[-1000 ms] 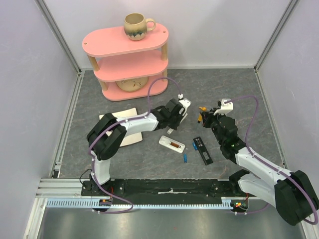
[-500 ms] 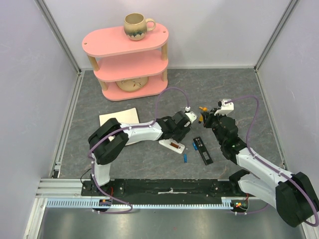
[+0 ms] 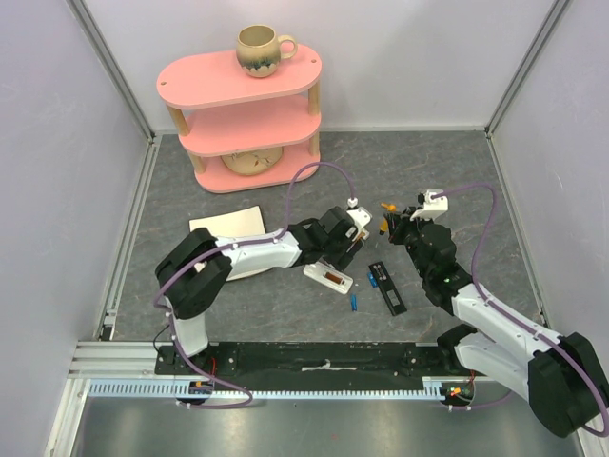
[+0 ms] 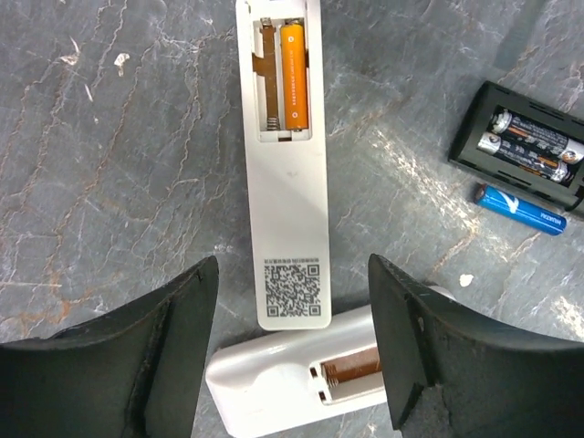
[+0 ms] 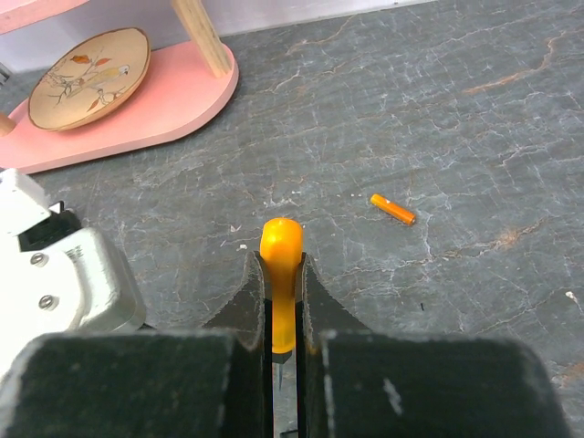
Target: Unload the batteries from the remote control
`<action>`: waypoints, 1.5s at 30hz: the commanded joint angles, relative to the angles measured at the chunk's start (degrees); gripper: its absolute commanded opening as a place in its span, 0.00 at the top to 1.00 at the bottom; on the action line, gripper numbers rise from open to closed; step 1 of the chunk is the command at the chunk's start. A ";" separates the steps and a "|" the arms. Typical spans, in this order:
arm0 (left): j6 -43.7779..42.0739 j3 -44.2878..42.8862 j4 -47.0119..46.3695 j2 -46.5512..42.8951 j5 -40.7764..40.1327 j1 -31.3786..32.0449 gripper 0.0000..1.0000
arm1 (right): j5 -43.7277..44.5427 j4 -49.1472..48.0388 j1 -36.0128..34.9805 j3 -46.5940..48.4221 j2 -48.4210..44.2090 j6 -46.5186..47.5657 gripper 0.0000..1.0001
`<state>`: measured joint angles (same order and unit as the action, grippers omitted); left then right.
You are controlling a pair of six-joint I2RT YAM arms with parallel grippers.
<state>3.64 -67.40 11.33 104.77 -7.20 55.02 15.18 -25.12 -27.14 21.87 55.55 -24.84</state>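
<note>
The left arm (image 3: pixel 252 252) stretches low from its base on the left of the near edge toward the middle of the tabletop. Its left gripper (image 4: pixel 292 269) points down at the surface with its two dark fingers (image 4: pixel 173 347) spread wide apart. The right arm (image 3: pixel 481 309) comes from the near right corner and bends inward toward the centre; the right gripper (image 5: pixel 279 278) aims toward the far edge, its jaws pressed tight on an orange-handled screwdriver (image 5: pixel 280 239).

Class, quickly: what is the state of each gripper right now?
Left gripper: open, holding nothing.
Right gripper: shut on the orange-handled screwdriver.
</note>
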 commanded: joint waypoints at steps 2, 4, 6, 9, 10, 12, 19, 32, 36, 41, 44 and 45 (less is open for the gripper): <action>1.11 2.26 -5.79 2.72 4.91 -2.81 0.31 | 0.47 -2.47 0.24 -0.60 -1.32 -0.29 1.00; 0.58 3.49 -7.46 3.07 5.70 -3.43 0.39 | -0.23 -3.61 0.15 -0.51 -1.15 -0.73 1.00; 0.23 4.20 -8.16 3.16 6.67 -4.22 0.47 | -1.81 -4.14 0.50 -0.34 -0.80 -1.26 1.00; -1.26 5.96 -8.70 2.28 5.98 -4.49 0.62 | -4.53 -5.63 0.59 0.28 0.78 -1.70 1.00; -2.22 6.83 -8.70 1.93 5.54 -4.49 0.65 | -5.59 -6.77 0.59 0.45 1.66 -1.53 1.00; -3.02 7.89 -8.70 0.61 4.92 -4.57 0.71 | -7.79 -9.22 0.59 0.46 2.45 -1.53 1.00; -4.44 16.15 -9.05 -6.50 6.24 -4.57 0.74 | -15.09 -16.26 0.51 0.81 7.19 -1.79 1.00; 4.71 27.05 -5.97 -19.96 3.95 -1.59 0.53 | -15.53 -24.79 -6.79 3.00 16.87 -1.53 1.00; 5.59 26.88 -5.97 -20.22 1.67 -1.50 0.33 | -12.81 -27.17 -8.37 3.01 18.45 -1.26 1.00; 4.71 25.04 -7.46 -17.77 -0.27 -1.41 0.32 | -11.84 -27.96 -9.34 3.71 20.30 -1.00 1.00; 4.01 24.60 -9.83 -16.01 -0.01 -1.41 0.36 | -10.70 -29.18 -9.51 3.45 21.44 -0.91 1.00; 3.66 24.42 -10.36 -14.87 0.17 -1.41 0.37 | -10.44 -29.37 -9.43 3.53 21.96 -0.82 1.00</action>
<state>6.72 -40.66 5.26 87.35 -5.78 53.39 2.22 -49.34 -36.27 23.24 76.18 -26.50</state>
